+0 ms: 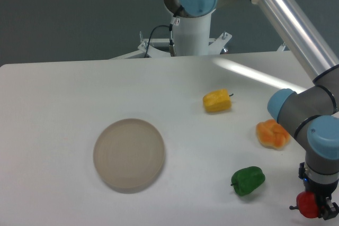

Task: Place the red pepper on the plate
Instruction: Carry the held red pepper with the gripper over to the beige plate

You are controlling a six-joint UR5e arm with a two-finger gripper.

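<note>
Jaws of gripper (316, 208) around red pepper (306, 204), plate (128, 154) well apart

The red pepper (306, 205) is partly hidden by the tool (317, 209), whose fingertips leave the frame.

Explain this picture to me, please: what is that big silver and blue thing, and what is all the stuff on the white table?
That is a robot arm, jointed like an elbow, filmed by one fixed camera facing the table. Its tip carries a two-finger gripper, low at the right edge, and it appears closed around a red pepper. On the table lie a round beige plate, a yellow pepper, an orange pepper and a green pepper. The plate holds nothing.
</note>
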